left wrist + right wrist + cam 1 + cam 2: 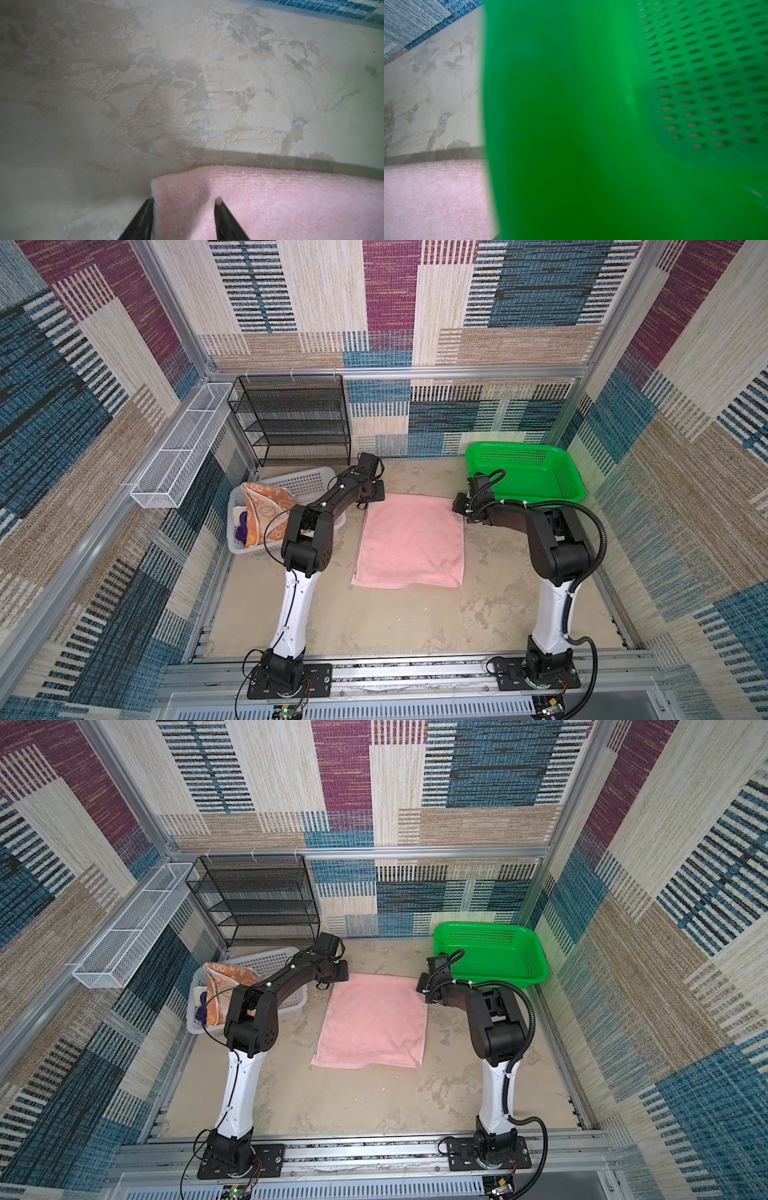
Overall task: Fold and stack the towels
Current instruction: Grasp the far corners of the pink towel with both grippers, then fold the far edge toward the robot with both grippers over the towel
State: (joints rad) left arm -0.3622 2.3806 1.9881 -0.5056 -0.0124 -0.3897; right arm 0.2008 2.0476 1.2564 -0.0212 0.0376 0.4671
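Observation:
A pink towel (411, 543) (374, 1023) lies flat, doubled over, in the middle of the table. My left gripper (185, 200) (376, 495) is low at its far left corner; the fingers stand apart, one at the towel's edge and one on the pink towel (291, 197). My right gripper (457, 504) (420, 984) is at the far right corner, its fingers hidden; the right wrist view shows mostly pink towel (436, 197) and green basket (591, 104). An orange cartoon towel (266, 510) and a purple towel (242, 531) lie crumpled in the white basket (316, 481).
The green basket (528, 472) stands at the back right, close behind my right wrist. A black mesh shelf (291, 418) stands against the back wall and a white wire rack (183, 448) hangs on the left wall. The white basket sits under my left forearm.

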